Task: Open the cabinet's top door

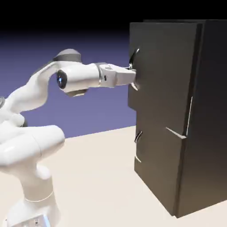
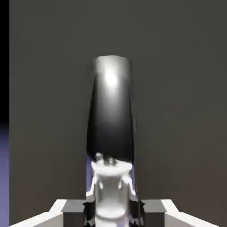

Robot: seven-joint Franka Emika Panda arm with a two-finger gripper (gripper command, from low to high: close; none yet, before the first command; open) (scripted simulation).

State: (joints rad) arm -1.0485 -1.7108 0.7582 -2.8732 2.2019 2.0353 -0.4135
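A pale cream table top [image 1: 97, 168] fills the lower part of the exterior view, smooth and evenly lit, with the dark cabinet along its right side. Behind it stands a plain backdrop [image 1: 88, 53], blue-violet low down and fading to black at the top. In the hand view a thin strip of the same blue-violet shows at the lower left edge.

The cabinet [image 1: 195, 111] is dark grey, almost black. The top door [image 1: 162, 75] is plain dark grey. Its handle [image 2: 111, 111] is shiny silver at one end and goes to black. The arm [image 1: 80, 80] is white with a grey cap. The desk [image 1: 102, 177] is pale cream. The backdrop [image 1: 66, 44] is blue-violet.
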